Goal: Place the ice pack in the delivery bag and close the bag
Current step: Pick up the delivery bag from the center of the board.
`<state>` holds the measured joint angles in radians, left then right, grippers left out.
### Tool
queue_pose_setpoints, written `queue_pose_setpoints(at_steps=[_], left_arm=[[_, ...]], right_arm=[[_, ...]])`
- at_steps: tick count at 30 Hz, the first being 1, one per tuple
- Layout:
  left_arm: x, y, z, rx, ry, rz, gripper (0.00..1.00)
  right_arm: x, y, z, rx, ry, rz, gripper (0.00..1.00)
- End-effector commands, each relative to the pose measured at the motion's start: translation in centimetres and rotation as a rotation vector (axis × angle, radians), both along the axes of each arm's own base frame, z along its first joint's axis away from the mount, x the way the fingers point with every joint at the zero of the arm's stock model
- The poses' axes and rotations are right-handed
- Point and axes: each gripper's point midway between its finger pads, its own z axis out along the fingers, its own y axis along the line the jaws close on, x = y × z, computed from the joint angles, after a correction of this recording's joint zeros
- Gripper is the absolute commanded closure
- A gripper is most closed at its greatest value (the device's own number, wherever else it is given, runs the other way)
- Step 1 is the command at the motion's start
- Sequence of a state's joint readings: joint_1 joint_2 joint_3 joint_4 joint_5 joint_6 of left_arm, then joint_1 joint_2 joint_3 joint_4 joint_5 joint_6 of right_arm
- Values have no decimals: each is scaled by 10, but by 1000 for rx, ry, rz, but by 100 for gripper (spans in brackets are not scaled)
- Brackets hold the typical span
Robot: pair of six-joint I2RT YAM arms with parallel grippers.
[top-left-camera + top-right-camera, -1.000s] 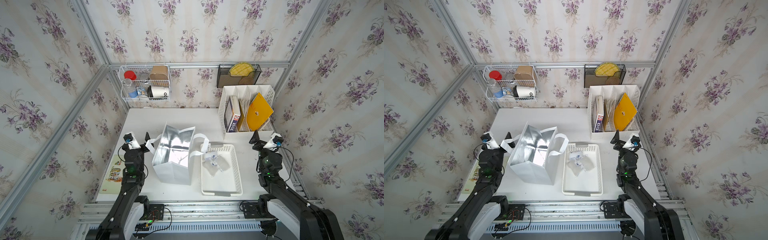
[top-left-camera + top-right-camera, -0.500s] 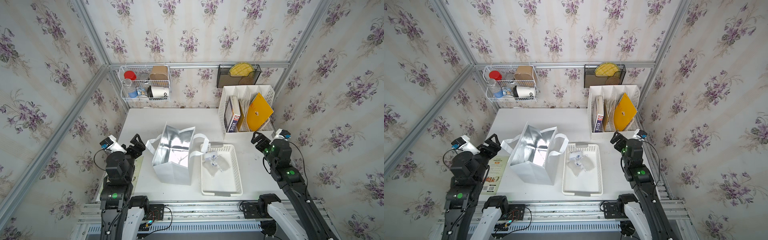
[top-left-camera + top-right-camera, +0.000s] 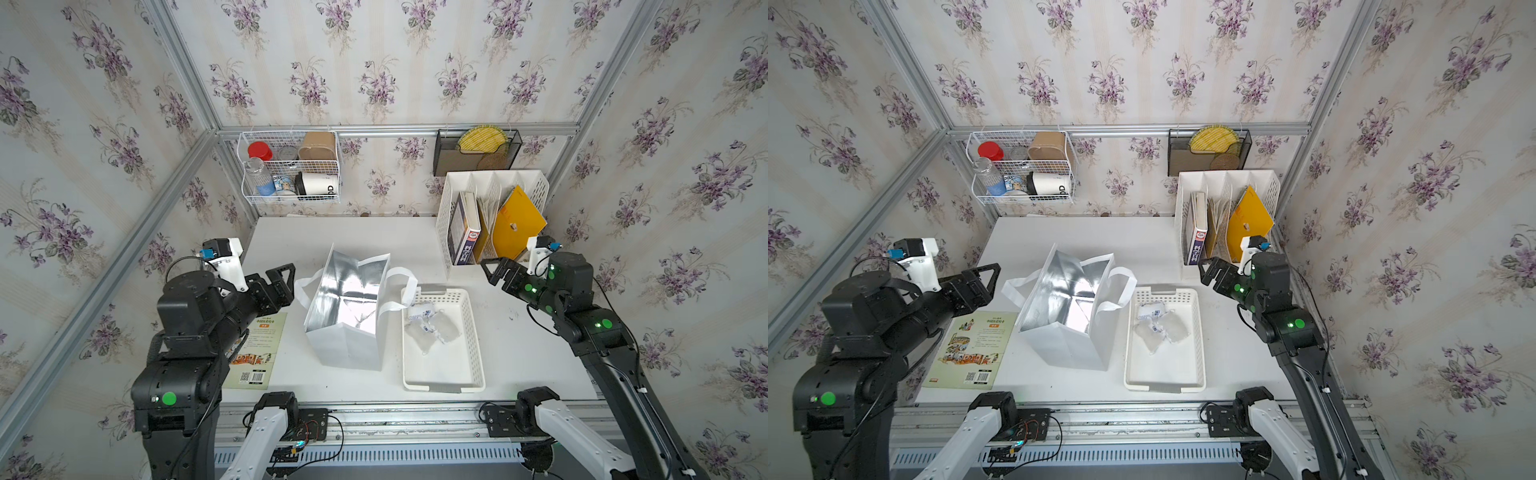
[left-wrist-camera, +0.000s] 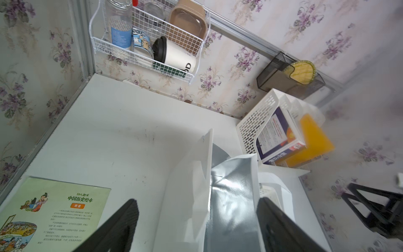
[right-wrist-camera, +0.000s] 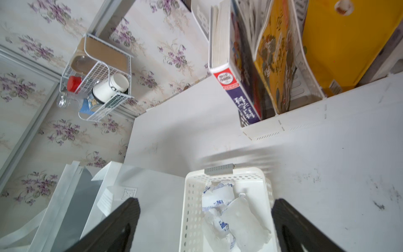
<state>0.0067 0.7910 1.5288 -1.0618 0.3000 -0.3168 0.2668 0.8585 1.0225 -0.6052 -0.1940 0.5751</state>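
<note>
Just right of middle of desk point(image 3: 523, 332), ice pack point(image 5: 216, 195) in tray point(image 3: 440, 365) to be pinched mid-pouch by the spread right gripper point(image 3: 489, 272).

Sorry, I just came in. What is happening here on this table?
Nothing is packed yet. The delivery bag stands open, and the ice packs lie in the white tray beside it. The left gripper hovers open near the bag's handle, the right gripper open beyond the tray; neither holds anything.
</note>
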Motion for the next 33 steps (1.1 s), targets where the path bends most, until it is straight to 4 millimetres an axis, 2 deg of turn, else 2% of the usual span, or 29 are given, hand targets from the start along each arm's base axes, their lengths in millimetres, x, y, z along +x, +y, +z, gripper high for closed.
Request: queue_pose_setpoints(at_steps=[1, 4, 6, 8, 13, 19, 22, 25, 28, 33], left_arm=[[-9, -32, -10, -31, 103, -210, 13], [-7, -44, -11, -18, 132, -283, 16], [-7, -51, -13, 8, 159, -314, 20], [-8, -58, -16, 46, 180, -346, 22], [-5, -60, -26, 150, 221, -333, 23], [18, -40, -64, 333, 340, -211, 24], [24, -45, -73, 330, 364, -219, 29], [28, -51, -69, 299, 345, -231, 32], [31, -53, -68, 291, 337, -226, 32], [39, -54, -82, 308, 370, -217, 30]], right_arm=[[-9, 11, -16, -79, 63, 9, 0], [-17, 37, -25, -148, 93, 61, 1], [-23, 57, -25, -161, 90, 115, 4], [-25, 68, -21, -177, 79, 129, 8], [-31, 97, 5, -132, 28, 188, 8], [-42, 131, 42, -46, -40, 281, 8], [-48, 146, 50, -45, -54, 312, 9], [-53, 161, 50, -61, -59, 337, 12], [-59, 180, 41, -91, -47, 372, 16], [-63, 201, 34, -122, -44, 401, 18]])
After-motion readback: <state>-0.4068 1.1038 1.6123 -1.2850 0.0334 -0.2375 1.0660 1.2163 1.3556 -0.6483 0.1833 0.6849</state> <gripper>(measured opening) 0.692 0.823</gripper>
